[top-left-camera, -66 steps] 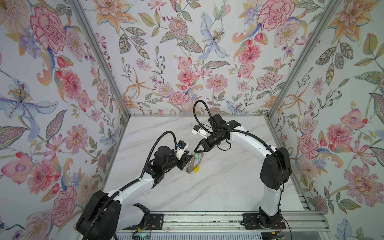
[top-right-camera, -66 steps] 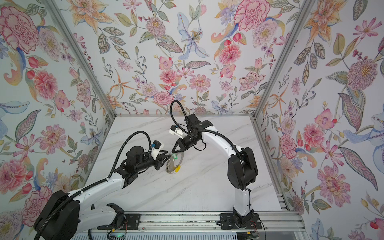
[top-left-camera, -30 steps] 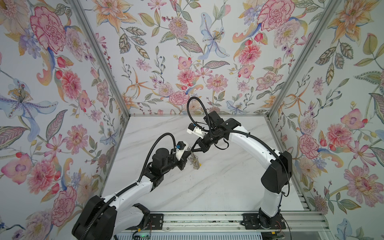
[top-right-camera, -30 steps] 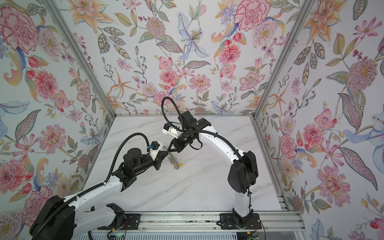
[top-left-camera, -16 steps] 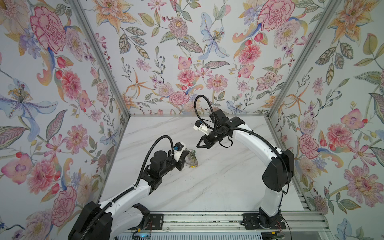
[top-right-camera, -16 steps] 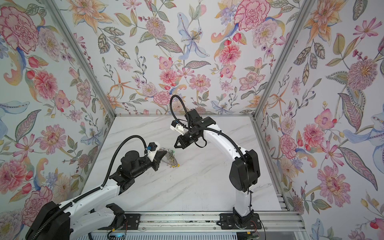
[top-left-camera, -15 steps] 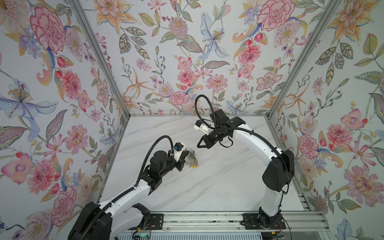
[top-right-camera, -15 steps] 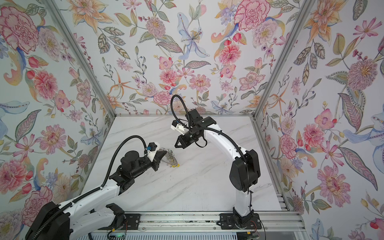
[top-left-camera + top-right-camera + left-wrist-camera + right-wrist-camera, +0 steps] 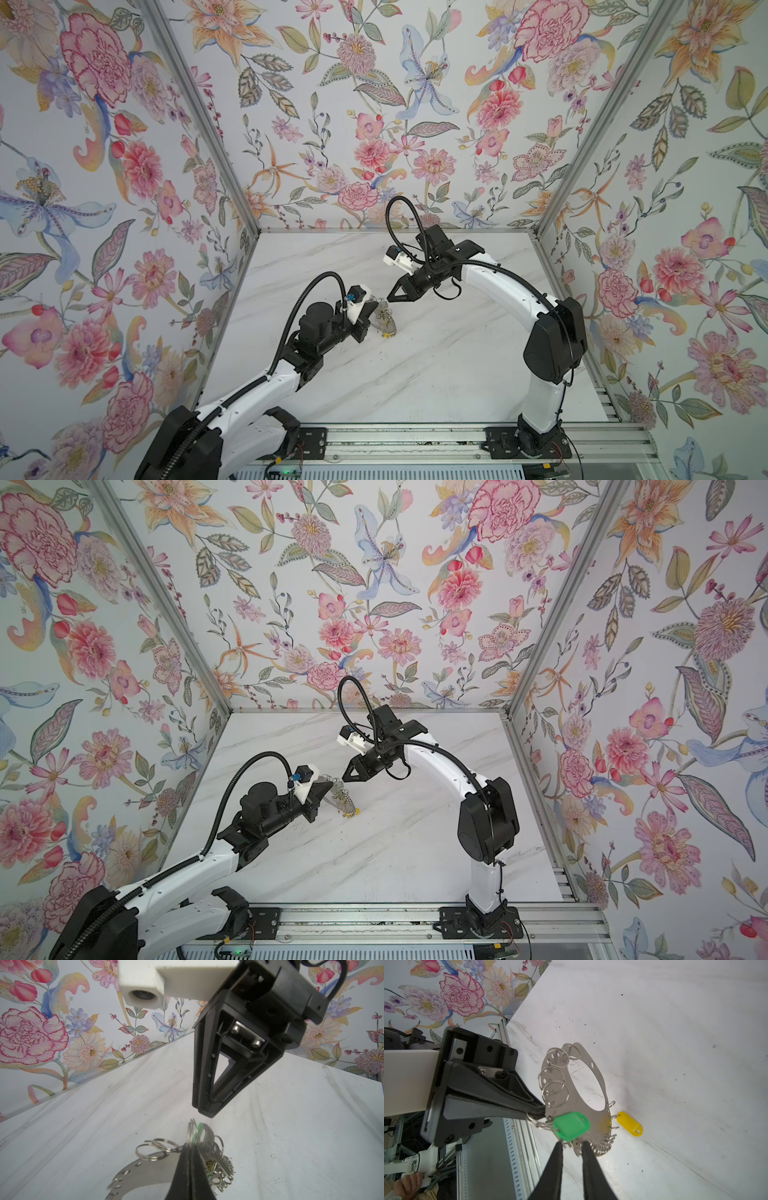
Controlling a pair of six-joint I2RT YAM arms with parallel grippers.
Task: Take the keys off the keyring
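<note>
Keyring (image 9: 599, 1119) clamped in left claw (image 9: 540, 1111); right claw (image 9: 572, 1147) parted, empty; gap shows in right wrist view alone.

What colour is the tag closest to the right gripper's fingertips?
Green tag; right wrist view.

No legible text, brand, number or sign anywhere. Only candidate: faint stamped marks (image 9: 552, 1090) along the outer edge of the keyring (image 9: 596, 1119), seen in the right wrist view. Too small and blurred to read.
</note>
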